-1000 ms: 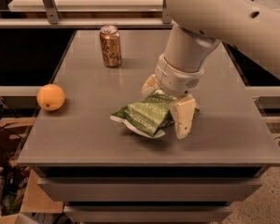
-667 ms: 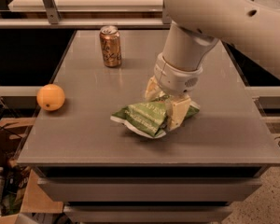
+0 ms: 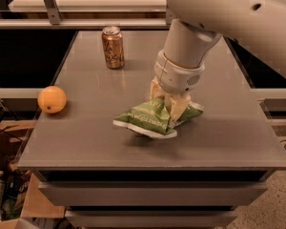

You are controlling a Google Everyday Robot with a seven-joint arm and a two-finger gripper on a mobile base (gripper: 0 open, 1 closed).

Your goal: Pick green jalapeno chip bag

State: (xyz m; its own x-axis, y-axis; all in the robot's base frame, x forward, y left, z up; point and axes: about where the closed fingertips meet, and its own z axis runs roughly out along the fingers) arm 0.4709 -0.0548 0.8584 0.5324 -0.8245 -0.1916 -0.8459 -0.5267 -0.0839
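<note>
A grey table (image 3: pixel 229 147) is bearing everything. The gripper (image 3: pixel 169 107) is pinching the green jalapeno chip bag (image 3: pixel 143 118), which is lying directly under it. The grasp looks set; lifting straight up is probably next. A can (image 3: pixel 113 47) is standing beyond-left, an orange (image 3: pixel 52 99) far left.

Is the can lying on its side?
No; the can stands upright, apart from the gripper, whose jaws pinch the green jalapeno chip bag.

The end effector (image 3: pixel 170 109), spread wide a second ago, now pinches its pale fingers (image 3: pixel 178 106) together on the green jalapeno chip bag (image 3: pixel 143 118) at mid-surface (image 3: pixel 86 142). The foil now bunches up between them.
</note>
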